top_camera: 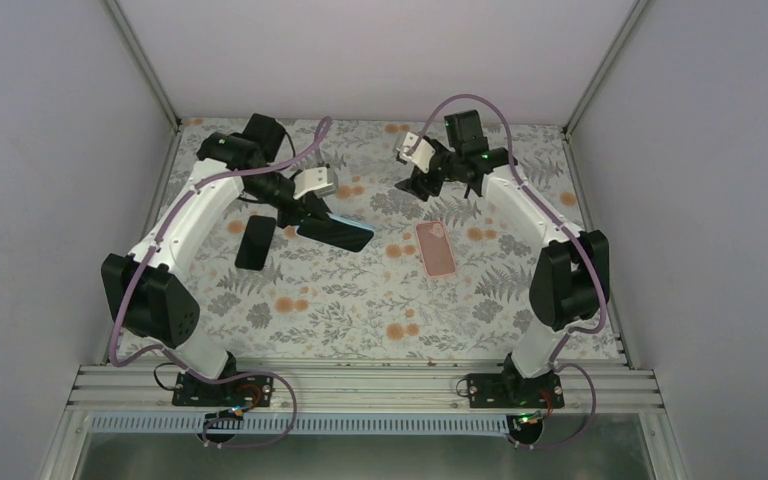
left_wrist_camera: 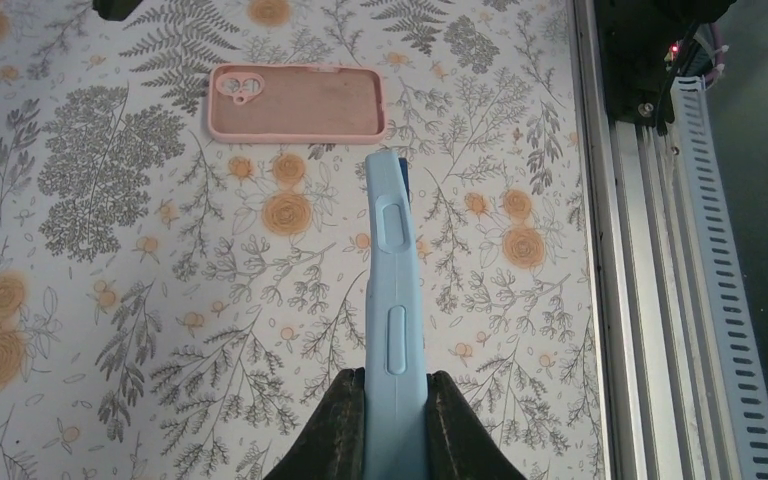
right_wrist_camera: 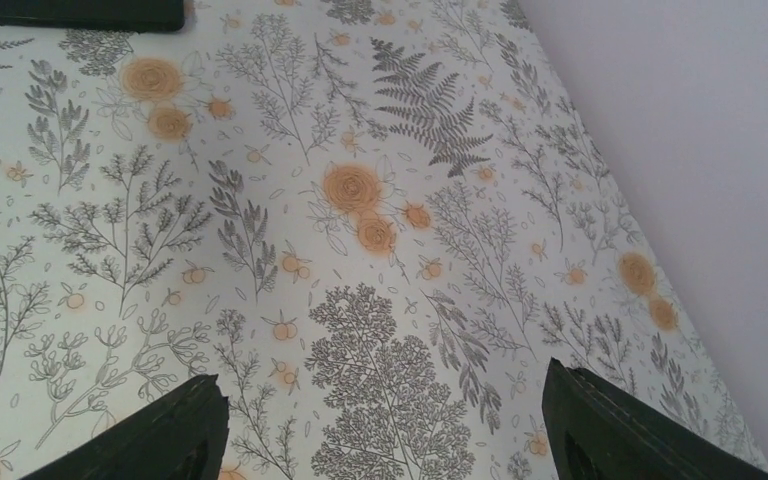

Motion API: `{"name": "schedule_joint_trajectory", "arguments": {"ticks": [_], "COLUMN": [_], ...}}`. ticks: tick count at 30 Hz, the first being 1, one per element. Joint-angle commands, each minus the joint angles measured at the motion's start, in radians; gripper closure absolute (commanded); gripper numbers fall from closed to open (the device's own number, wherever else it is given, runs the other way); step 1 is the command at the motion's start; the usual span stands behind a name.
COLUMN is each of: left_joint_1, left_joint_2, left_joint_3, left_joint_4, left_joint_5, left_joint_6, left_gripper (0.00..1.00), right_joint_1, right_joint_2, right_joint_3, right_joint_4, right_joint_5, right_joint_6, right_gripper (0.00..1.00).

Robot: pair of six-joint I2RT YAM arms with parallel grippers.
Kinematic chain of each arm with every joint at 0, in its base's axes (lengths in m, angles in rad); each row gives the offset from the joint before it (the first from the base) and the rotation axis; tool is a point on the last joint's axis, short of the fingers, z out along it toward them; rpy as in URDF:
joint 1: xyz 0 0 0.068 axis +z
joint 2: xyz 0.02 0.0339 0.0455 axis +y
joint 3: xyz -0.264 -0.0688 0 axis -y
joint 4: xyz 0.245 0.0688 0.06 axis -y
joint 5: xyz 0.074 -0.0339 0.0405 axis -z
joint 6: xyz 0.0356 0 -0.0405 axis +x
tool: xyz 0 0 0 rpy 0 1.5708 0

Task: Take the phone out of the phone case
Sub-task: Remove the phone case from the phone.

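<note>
Tabletop; left arm outstretched with phone.

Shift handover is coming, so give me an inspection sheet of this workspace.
Surface: floral mat, flat.
Job's things: blue case, held on edge above the mat; phone seems to be inside it.
Clutter: empty pink case and black slab, both lying on the mat.
Grippers: left gripper shut on the blue case; right gripper open, empty.
Cables: purple cables along both arms.
Surroundings: white walls; metal rail at the near edge.
</note>
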Motion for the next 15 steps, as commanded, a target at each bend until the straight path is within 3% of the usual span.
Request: {"name": "schedule_joint_trajectory", "arguments": {"ticks": [1,6,10,15], "left_joint_1": [0.002,0.000,-0.002,-0.007], "left_joint_2": [-0.022,-0.022,-0.011,-0.019], "left_joint_3": [0.018,0.017,0.030,0.019], "left_joint_4": [0.002,0.030,0.028,0.035], "left_joint_5": [0.056,0.056,0.068,0.067], "left_joint_6": [0.010,-0.005,-0.007,-0.013], "left_gripper": [0.98,0.98,0.98,0.98], "right_joint_1": [0.012,0.060,0.142,0.160], "right_joint_2": [-0.007,-0.123,-0.174,-0.153], "right_joint_3": [0.030,-0.066,-0.144,-0.118], "right_joint_4": [-0.051,-0.160,-0.126,-0.118], "right_joint_5": [-0.064,-0.147,-0.102,-0.148], "right_joint_6": [-0.058,-0.125,-0.087,-0.043], "right_gripper": [0.20,0.19,0.19,0.20]}}
